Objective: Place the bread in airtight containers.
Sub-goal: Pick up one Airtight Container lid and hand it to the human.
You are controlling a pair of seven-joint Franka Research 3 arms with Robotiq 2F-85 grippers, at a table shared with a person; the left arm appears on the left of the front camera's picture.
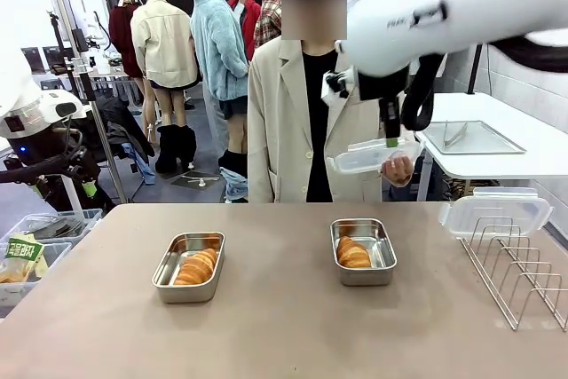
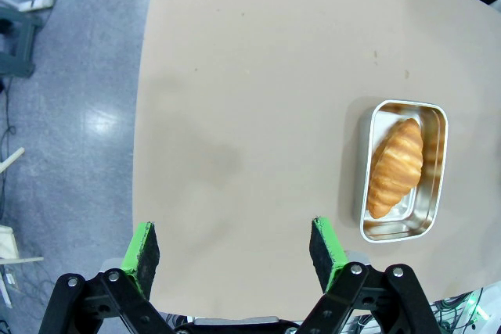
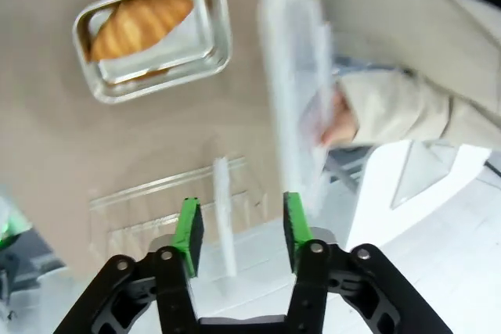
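Note:
Two steel airtight containers stand open on the table, the left one (image 1: 169, 271) and the right one (image 1: 383, 259). Each holds one golden bread roll (image 1: 197, 266) (image 1: 352, 253). High over the table's far edge, my right gripper (image 1: 391, 141) (image 3: 239, 228) is open beside a translucent lid (image 1: 364, 158) (image 3: 293, 76). The person's hand (image 1: 399, 169) (image 3: 338, 119) holds that lid. Below it lie a container (image 3: 211, 44) and its bread (image 3: 141, 23). My left gripper (image 2: 235, 248) hangs open above bare tabletop, left of a container (image 2: 434, 193) with bread (image 2: 397, 166).
A wire rack (image 1: 519, 268) stands at the table's right, with a second translucent lid (image 1: 495, 210) resting on its far end. Behind it is a white side table with a flat metal tray (image 1: 470, 138). Plastic bins (image 1: 35, 250) sit on the floor at the left.

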